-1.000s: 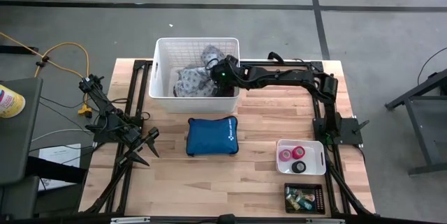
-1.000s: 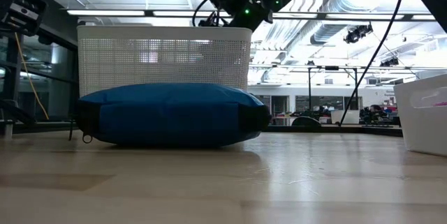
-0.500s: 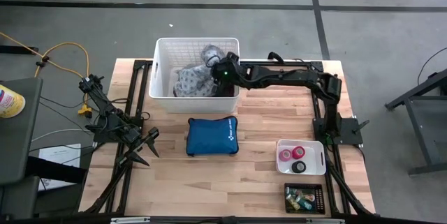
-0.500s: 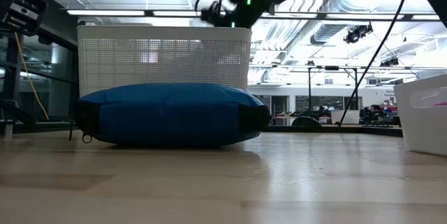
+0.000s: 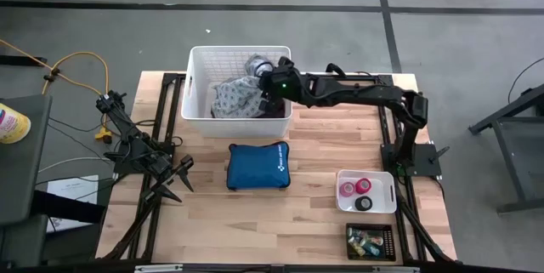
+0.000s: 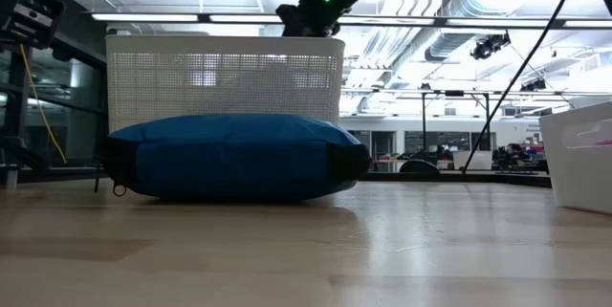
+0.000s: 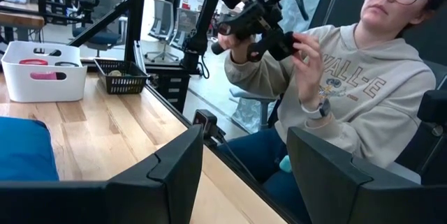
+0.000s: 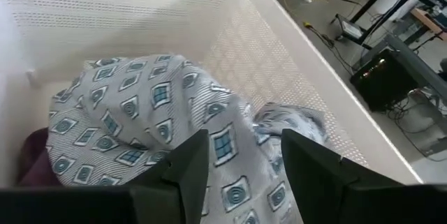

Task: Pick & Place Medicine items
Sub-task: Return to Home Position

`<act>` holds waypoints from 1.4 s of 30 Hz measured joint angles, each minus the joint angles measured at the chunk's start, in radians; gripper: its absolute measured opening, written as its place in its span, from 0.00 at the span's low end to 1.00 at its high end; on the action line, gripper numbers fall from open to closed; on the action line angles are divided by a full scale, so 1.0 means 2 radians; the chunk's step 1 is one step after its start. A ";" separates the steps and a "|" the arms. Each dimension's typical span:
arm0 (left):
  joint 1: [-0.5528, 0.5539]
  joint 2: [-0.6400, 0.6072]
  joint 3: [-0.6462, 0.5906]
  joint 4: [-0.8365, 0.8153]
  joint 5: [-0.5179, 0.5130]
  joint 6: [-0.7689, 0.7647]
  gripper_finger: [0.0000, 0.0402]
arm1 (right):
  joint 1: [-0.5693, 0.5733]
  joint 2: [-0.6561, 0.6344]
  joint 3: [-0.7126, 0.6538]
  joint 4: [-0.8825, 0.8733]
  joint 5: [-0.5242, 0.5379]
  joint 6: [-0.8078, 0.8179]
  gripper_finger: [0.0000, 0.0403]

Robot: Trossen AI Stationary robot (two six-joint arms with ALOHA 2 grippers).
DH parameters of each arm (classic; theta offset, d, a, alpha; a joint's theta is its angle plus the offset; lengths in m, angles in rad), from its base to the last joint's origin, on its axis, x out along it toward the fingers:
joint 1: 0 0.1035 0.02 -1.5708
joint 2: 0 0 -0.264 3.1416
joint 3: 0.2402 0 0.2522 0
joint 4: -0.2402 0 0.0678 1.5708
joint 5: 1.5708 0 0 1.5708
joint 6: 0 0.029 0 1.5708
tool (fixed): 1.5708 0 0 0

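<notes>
My right gripper (image 5: pixel 270 80) hangs open over the right part of the white mesh basket (image 5: pixel 197 94), just above a grey patterned cloth bundle (image 8: pixel 160 119); its fingers (image 8: pixel 183 172) touch nothing. It also shows in the low view (image 6: pixel 308 6), above the basket's rim. A pink roll (image 5: pixel 348 190) and a black roll (image 5: pixel 364 203) lie in a white tray (image 5: pixel 384 175). Several small items sit in a black basket (image 5: pixel 388 241). My left gripper (image 5: pixel 174 184) is open and empty at the table's left edge.
A blue zip pouch (image 5: pixel 258 165) lies mid-table, in front of the white basket. A purple cloth (image 8: pixel 31 158) lies under the patterned bundle. Bare wood lies between the pouch and the tray. A person (image 7: pixel 349 91) sits beyond the table's near side, hands on a control arm.
My right gripper has risen a little over the white basket, from inside it to about rim height, and has stayed open. Its arm's elbow has swung toward the table's right edge.
</notes>
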 joint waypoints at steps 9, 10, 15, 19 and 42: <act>0.000 0.000 0.000 0.001 0.000 0.000 0.50 | -0.001 0.000 0.000 0.010 0.002 0.000 0.41; 0.000 0.000 0.000 0.001 0.000 0.000 0.50 | 0.000 0.000 0.000 0.009 0.002 0.000 0.41; 0.000 0.000 0.000 0.002 0.000 0.000 0.50 | 0.000 0.000 0.000 0.009 0.002 0.000 0.41; 0.000 0.000 0.000 0.002 0.000 0.000 0.50 | 0.008 0.000 0.000 0.009 0.002 -0.001 0.41; 0.000 0.000 0.000 0.002 0.000 0.000 0.50 | 0.182 0.000 0.001 0.084 0.003 -0.026 0.41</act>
